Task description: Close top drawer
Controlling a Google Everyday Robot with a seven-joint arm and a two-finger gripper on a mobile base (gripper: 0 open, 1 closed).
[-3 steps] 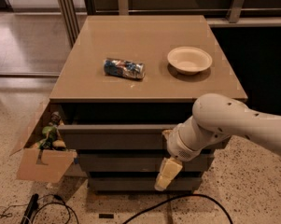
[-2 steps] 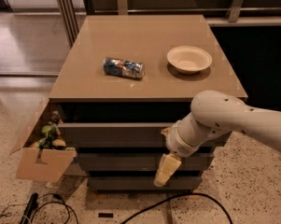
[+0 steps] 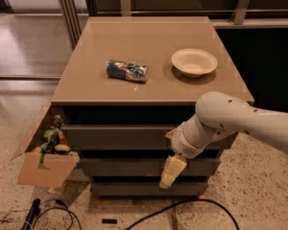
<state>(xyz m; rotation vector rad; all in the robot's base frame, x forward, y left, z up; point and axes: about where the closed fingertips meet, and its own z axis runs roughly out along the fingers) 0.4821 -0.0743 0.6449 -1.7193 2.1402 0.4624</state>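
The top drawer (image 3: pixel 115 135) is the uppermost of three grey fronts under the tan cabinet top (image 3: pixel 148 42). A dark gap shows between its front and the cabinet top. My white arm reaches in from the right. The gripper (image 3: pixel 171 172) hangs in front of the cabinet at the right, its pale fingers pointing down over the middle and bottom drawer fronts, just below the top drawer's front.
A blue and silver can (image 3: pixel 127 71) and a cream bowl (image 3: pixel 194 62) sit on the cabinet top. An open cardboard box (image 3: pixel 44 166) with items stands at the cabinet's left side. Black cables (image 3: pixel 182 206) lie on the speckled floor in front.
The arm and gripper have shifted slightly left and toward the cabinet front; the drawer front looks much the same.
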